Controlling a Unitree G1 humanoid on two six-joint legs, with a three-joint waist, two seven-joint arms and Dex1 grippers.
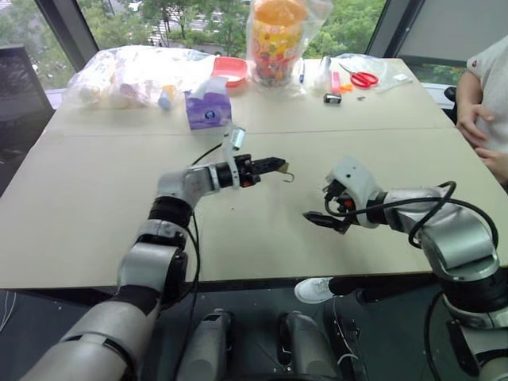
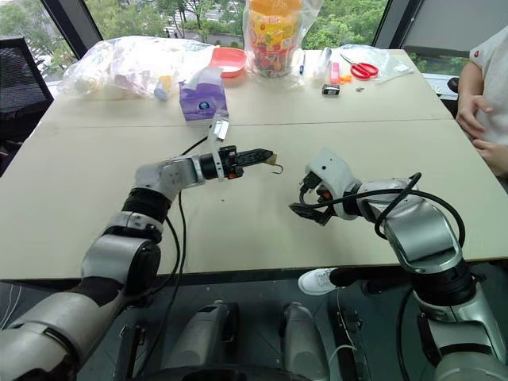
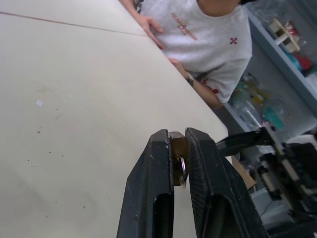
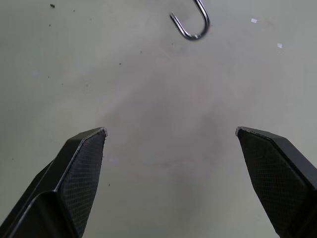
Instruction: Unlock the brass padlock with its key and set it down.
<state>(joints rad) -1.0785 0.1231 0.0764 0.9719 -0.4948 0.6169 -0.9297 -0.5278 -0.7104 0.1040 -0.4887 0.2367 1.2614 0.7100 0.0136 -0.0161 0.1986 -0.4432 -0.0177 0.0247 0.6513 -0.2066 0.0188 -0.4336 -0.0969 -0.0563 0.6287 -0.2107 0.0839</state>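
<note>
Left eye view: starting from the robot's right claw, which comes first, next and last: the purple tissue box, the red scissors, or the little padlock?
1. Brass padlock, pinched in the left gripper, just beside the right gripper.
2. Purple tissue box, mid-table, toward the left.
3. Red scissors, at the far edge, on the right.

No readable text anywhere. The person's shirt (image 3: 208, 34) carries small red marks and the tissue box (image 1: 208, 109) a printed logo, neither legible.
</note>
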